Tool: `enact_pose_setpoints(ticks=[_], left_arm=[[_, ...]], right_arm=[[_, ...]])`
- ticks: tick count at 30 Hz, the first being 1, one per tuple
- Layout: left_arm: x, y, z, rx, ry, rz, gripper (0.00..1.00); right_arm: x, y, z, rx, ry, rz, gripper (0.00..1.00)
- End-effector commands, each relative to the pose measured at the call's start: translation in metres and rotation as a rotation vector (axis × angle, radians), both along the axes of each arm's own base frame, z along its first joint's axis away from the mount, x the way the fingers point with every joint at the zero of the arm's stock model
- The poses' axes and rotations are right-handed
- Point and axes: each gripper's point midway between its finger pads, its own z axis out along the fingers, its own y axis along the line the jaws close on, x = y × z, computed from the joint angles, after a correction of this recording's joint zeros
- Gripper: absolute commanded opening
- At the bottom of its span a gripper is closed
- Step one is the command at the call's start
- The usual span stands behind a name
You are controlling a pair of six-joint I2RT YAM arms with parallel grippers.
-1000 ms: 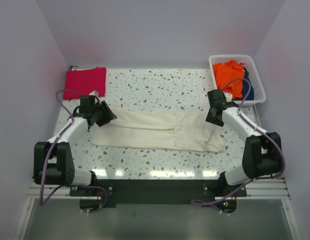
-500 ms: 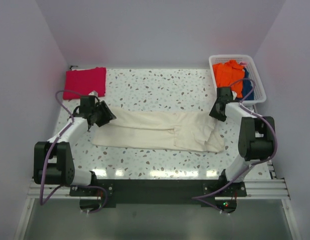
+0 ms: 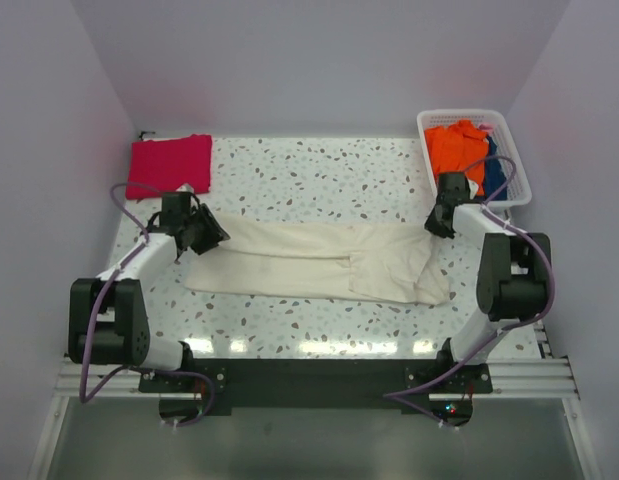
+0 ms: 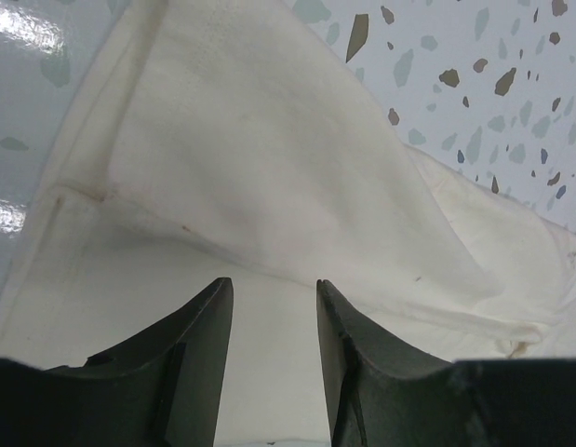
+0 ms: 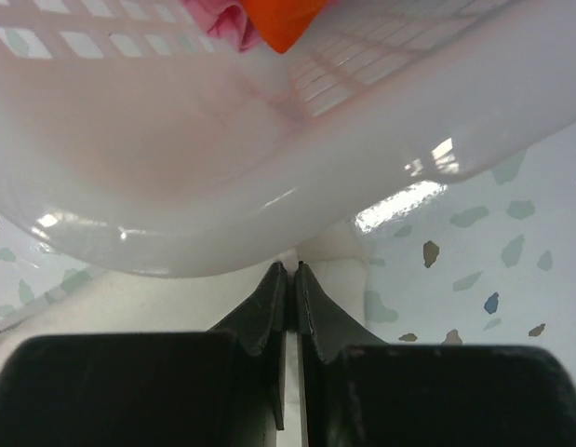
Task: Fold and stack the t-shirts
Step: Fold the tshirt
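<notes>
Finds pink shirt (image 3: pixel 170 163) folded aside, cream shirt (image 3: pixel 309 262) half-folded and unstacked — left gripper (image 4: pixel 274 289) jaws apart over it, right gripper (image 5: pixel 292 270) jaws together at its corner, hold uncertain.

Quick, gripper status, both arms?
Left gripper: open, over the cream shirt.
Right gripper: closed at the shirt's edge; whether it grips cloth cannot be told.

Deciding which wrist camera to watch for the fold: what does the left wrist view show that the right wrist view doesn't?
Only the left wrist view: the left gripper, jaws apart, over the cream-white t-shirt's overlapped layers and a seam. Only the right wrist view: the right gripper, shut, facing the white basket wall, orange cloth inside it. Both: that cream-white cloth by the fingers, and the speckled tabletop.
</notes>
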Motion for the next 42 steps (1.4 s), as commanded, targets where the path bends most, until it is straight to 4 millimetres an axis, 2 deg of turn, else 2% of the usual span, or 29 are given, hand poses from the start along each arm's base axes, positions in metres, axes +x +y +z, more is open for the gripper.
enact_pose_setpoints(ticks=[1, 5, 7, 8, 9, 13, 14, 15, 17, 18, 23, 26, 36, 38, 42], left_arm=[[0.006, 0.004, 0.0, 0.006, -0.008, 0.037, 0.45], [0.004, 0.012, -0.001, 0.032, 0.003, 0.07, 0.42], [0.004, 0.019, 0.001, 0.06, 0.002, 0.094, 0.41], [0.005, 0.021, 0.004, 0.071, -0.002, 0.103, 0.4], [0.005, 0.026, 0.006, 0.091, -0.008, 0.119, 0.4], [0.007, 0.04, 0.008, 0.155, -0.002, 0.172, 0.42], [0.006, 0.043, 0.007, 0.166, 0.004, 0.183, 0.44], [0.005, 0.048, 0.006, 0.188, 0.016, 0.202, 0.51], [0.006, 0.05, 0.006, 0.195, 0.012, 0.219, 0.55], [0.007, 0.052, 0.005, 0.199, 0.017, 0.227, 0.57], [0.022, 0.05, 0.01, 0.184, -0.001, 0.255, 0.57], [0.027, 0.048, 0.003, 0.185, 0.017, 0.261, 0.53], [0.034, 0.038, -0.016, 0.181, 0.059, 0.279, 0.42], [0.04, 0.038, -0.016, 0.184, 0.052, 0.28, 0.34], [0.06, 0.039, 0.0, 0.195, 0.013, 0.277, 0.2]], right_arm=[[0.017, -0.021, 0.032, -0.042, -0.095, -0.074, 0.06], [0.017, -0.02, 0.03, -0.019, -0.093, -0.075, 0.15], [0.013, -0.015, 0.032, 0.009, -0.092, -0.067, 0.25], [0.011, -0.013, 0.036, 0.016, -0.101, -0.066, 0.29], [0.007, -0.012, 0.042, 0.022, -0.114, -0.063, 0.38], [-0.005, 0.01, 0.058, 0.075, -0.148, -0.005, 0.46], [-0.007, 0.019, 0.06, 0.07, -0.151, 0.018, 0.47], [-0.012, 0.031, 0.066, 0.073, -0.162, 0.05, 0.47], [-0.017, 0.044, 0.07, 0.068, -0.172, 0.085, 0.48], [-0.021, 0.059, 0.07, 0.072, -0.171, 0.125, 0.49], [-0.03, 0.113, 0.078, 0.133, -0.194, 0.266, 0.49], [-0.034, 0.135, 0.075, 0.163, -0.187, 0.323, 0.49], [-0.049, 0.167, 0.063, 0.203, -0.158, 0.415, 0.49], [-0.053, 0.171, 0.059, 0.209, -0.147, 0.426, 0.49], [-0.061, 0.177, 0.051, 0.223, -0.127, 0.452, 0.49]])
